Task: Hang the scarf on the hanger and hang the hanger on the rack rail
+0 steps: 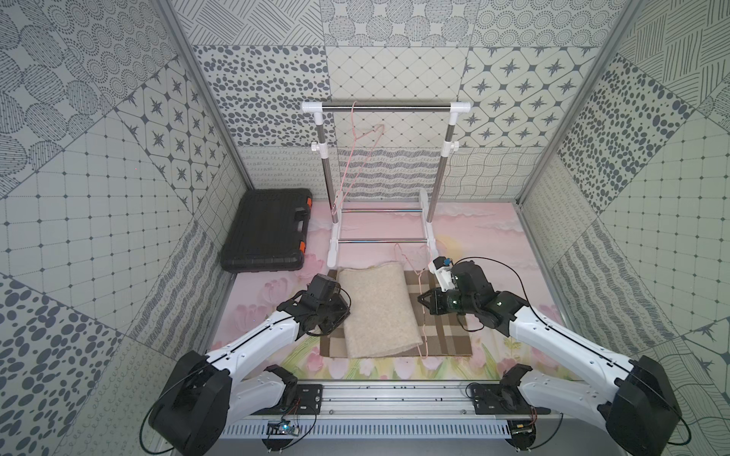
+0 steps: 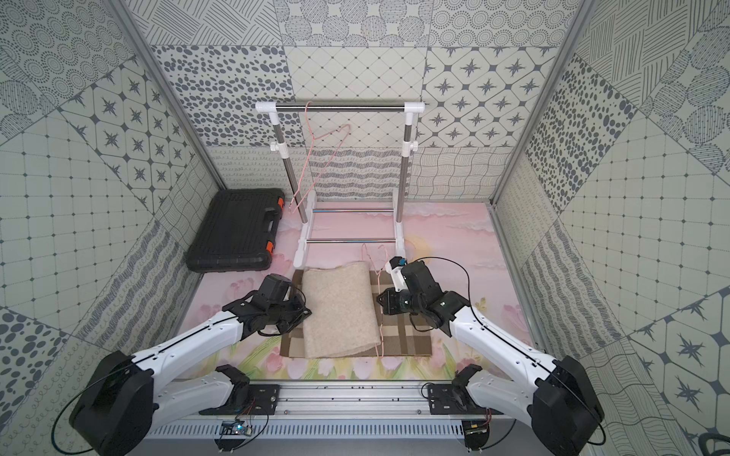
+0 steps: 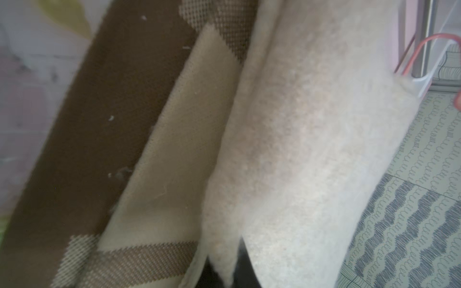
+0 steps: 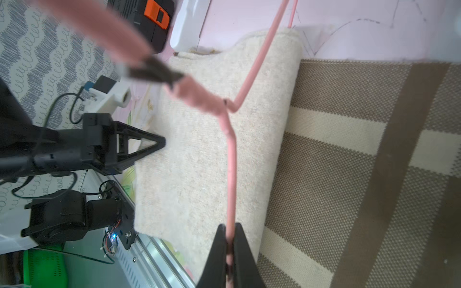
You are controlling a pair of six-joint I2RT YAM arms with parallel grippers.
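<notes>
- Pink hanger (image 4: 232,159) pinched in closed right gripper (image 4: 230,229), wire running straight ahead of jaws.
- Beneath wire lies scarf (image 4: 199,162); left gripper (image 4: 162,144) clamped on its far edge.

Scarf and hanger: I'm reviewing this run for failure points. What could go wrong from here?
The right gripper pinches the thin pink hanger at a single spot on its wire, so it may swivel or slip in the jaws. The left gripper holds only an edge of the folded scarf; the fold could fall open when lifted.
</notes>
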